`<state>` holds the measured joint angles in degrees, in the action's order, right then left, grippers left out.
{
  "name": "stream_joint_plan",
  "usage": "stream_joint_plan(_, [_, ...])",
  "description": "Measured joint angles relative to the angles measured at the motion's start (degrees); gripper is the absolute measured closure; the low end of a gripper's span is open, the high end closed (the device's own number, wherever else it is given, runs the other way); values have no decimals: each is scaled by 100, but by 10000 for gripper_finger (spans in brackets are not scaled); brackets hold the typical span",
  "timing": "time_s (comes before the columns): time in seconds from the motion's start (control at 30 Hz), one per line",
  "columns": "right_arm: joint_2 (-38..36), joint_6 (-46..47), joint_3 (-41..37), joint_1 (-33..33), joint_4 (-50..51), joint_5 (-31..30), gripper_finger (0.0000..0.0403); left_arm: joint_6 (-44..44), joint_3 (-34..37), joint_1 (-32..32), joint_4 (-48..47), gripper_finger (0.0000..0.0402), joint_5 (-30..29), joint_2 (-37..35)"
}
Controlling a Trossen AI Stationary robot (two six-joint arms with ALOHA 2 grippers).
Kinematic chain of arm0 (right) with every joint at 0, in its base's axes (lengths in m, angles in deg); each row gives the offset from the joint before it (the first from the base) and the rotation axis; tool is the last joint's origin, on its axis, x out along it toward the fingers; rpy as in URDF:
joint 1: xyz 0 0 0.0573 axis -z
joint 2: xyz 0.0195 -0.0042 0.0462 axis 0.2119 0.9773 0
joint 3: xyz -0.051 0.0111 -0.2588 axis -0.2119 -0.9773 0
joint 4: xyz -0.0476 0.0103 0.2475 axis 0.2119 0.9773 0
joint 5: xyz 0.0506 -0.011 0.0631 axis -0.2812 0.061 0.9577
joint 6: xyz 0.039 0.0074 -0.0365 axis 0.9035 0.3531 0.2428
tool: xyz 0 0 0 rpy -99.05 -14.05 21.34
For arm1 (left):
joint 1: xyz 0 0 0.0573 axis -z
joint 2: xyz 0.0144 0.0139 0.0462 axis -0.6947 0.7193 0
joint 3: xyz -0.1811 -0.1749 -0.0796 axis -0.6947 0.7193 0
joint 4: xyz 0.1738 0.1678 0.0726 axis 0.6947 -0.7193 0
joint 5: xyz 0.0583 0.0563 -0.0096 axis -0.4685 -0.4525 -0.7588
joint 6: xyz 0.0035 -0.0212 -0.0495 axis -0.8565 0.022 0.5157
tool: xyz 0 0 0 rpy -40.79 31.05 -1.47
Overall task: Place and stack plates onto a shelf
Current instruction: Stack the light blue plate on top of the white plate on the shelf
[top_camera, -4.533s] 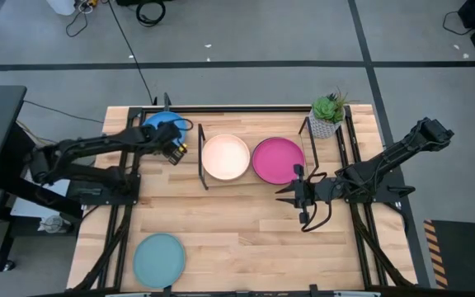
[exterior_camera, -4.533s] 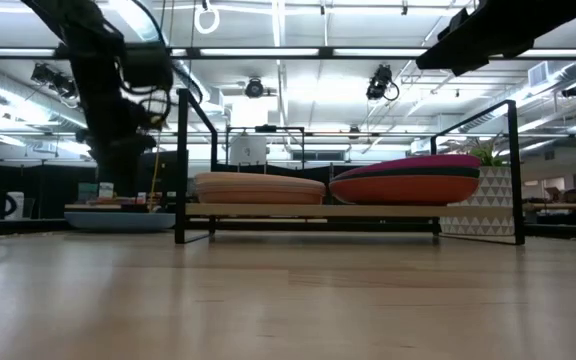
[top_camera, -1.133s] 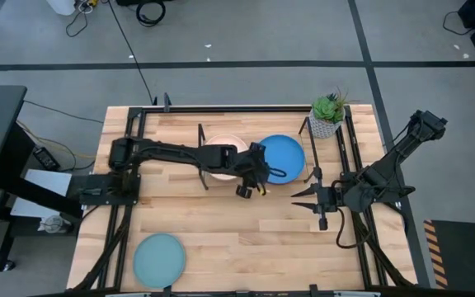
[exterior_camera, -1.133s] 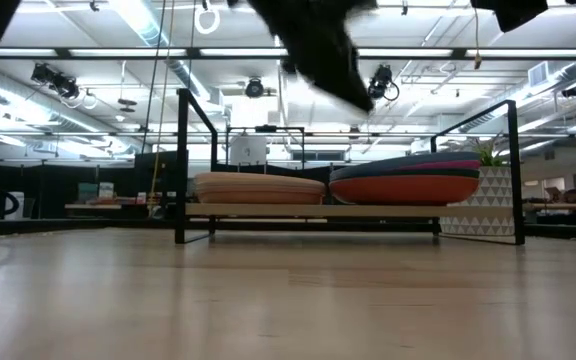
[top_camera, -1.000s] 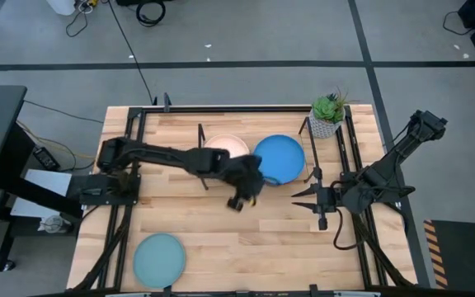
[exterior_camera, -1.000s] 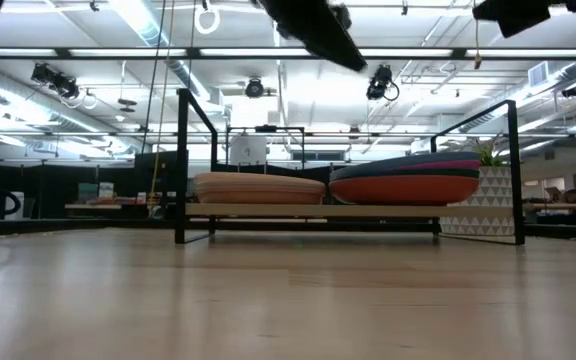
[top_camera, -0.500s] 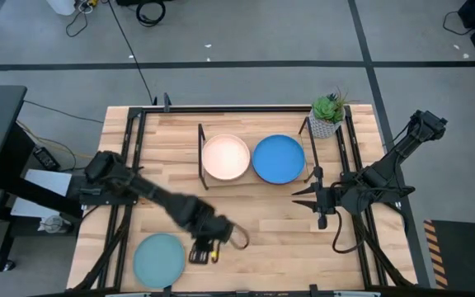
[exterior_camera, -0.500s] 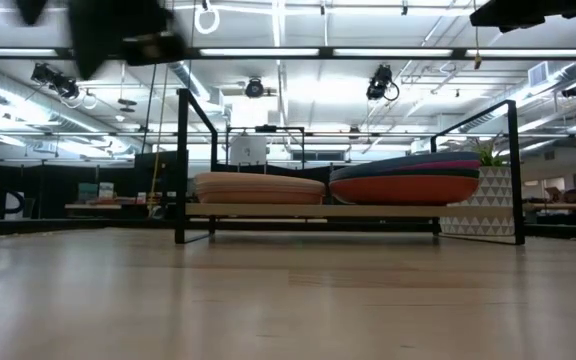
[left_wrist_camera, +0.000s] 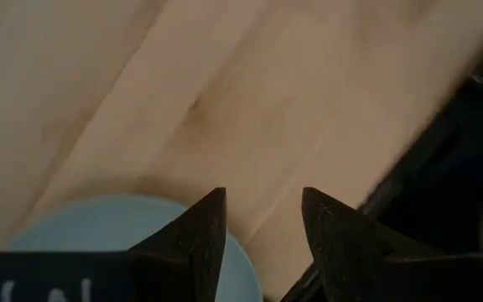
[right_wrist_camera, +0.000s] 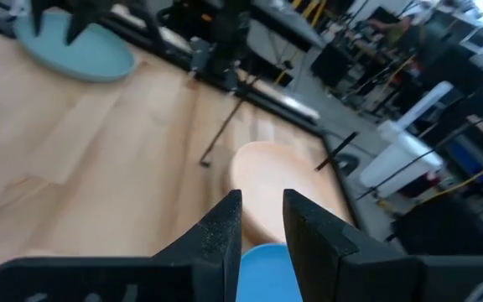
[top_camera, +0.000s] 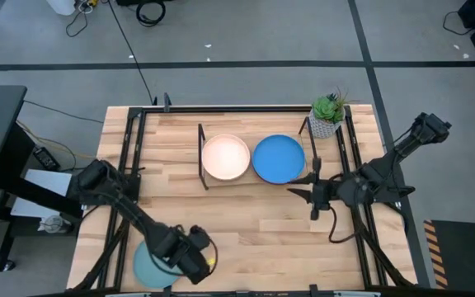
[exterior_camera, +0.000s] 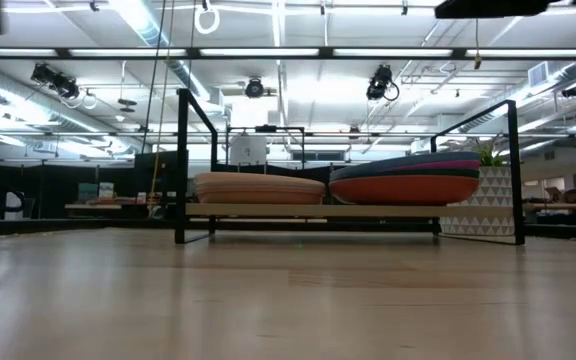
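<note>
Light teal plate (top_camera: 153, 261) is the last one lying off the shelf (top_camera: 254, 183).
Left gripper (top_camera: 195, 262), fingers spread, hovers at its rim for pickup; right gripper (top_camera: 295, 190), narrowly parted, waits empty beside the shelf.

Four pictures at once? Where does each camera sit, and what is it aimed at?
High view: above the table, looking straight down; both arms show, left hand, right hand.
Low view: at tabletop height, facing the shelf; an arm barely shows.
Left wrist view: on the left arm, fingers over the light teal plate.
Right wrist view: on the right arm, facing the cream plate.
Shared: the light teal plate, in three views.
</note>
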<state>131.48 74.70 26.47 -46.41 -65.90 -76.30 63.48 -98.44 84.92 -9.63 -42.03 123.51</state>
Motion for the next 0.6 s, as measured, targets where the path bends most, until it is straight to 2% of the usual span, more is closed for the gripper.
stream_joint_plan(0.17, [0, -678, 0, 476, -460, 334, 308, 1692, 0, 258, -78, 238, -139, 313])
stream_joint_plan(0.33, [4, -1002, 0, 955, -510, 1338, 308, 2842, 2, 390, -118, 238, 234, 634])
stream_joint_plan(0.47, [9, -1154, 0, 1259, -473, 2032, 308, 3426, 2, 401, -128, 238, 513, 776])
stream_joint_plan(0.6, [11, -1201, 0, 1457, -427, 2340, 308, 3657, 0, 401, -158, 238, 587, 924])
